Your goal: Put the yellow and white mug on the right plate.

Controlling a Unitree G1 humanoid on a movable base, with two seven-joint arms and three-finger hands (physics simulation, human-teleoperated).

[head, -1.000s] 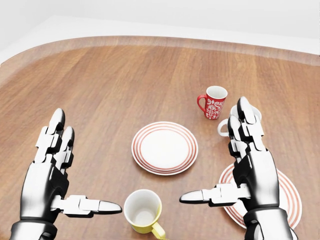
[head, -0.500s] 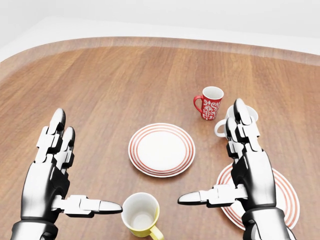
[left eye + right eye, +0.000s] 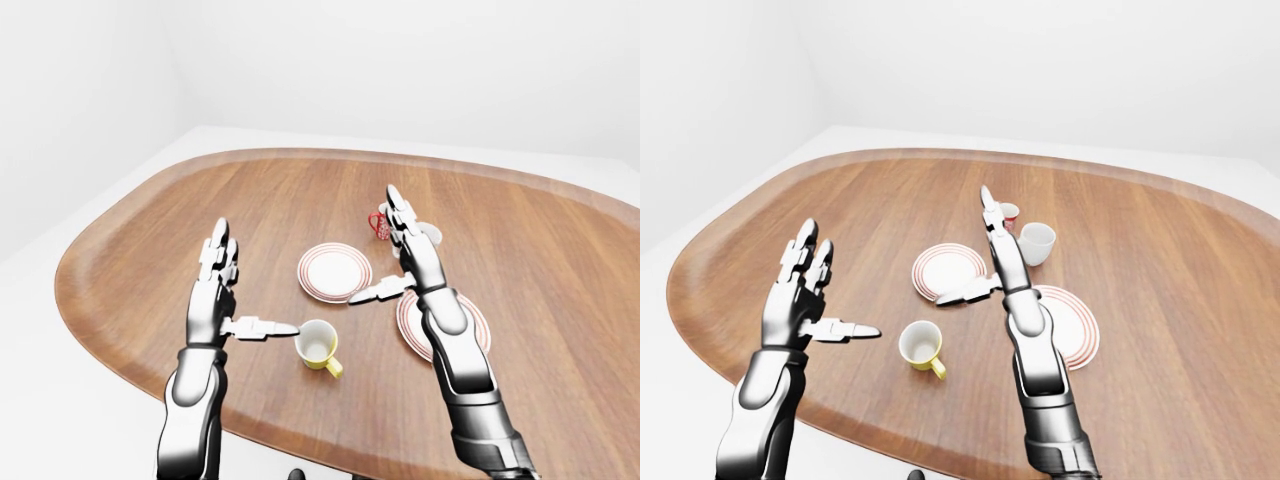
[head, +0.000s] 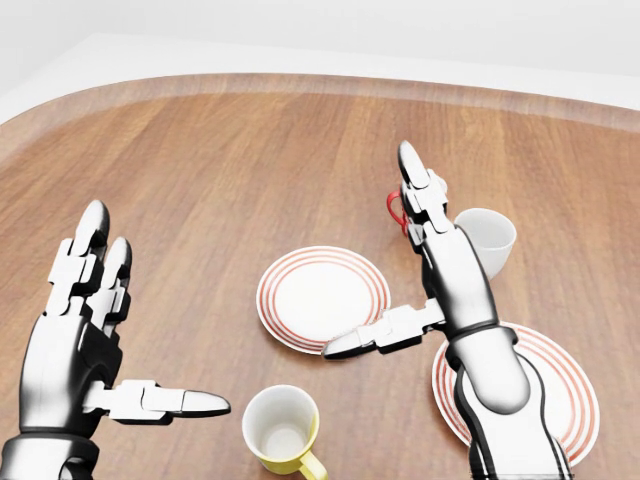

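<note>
White walls and floor surround the big oval wooden table (image 4: pixel 200 180) we're looking down on. Our yellow and white mug (image 4: pixel 281 430) stands upright near the bottom edge of the head view, handle toward the lower right, nothing touching it. Just left of it our left hand (image 4: pixel 85 350) hovers with fingers spread apart, thumb pointing at the mug but short of it. Up and right, our right hand (image 4: pixel 435 270) is raised with fingers straight and close together (its thumb juts over the middle plate's rim). That middle plate (image 4: pixel 300 300) sits bare above the mug. We see the right plate (image 4: pixel 570 390), red-ringed, partly under our right forearm. Beyond it stand a white mug (image 4: pixel 487 238) and a red patterned mug (image 3: pixel 1009 211).
</note>
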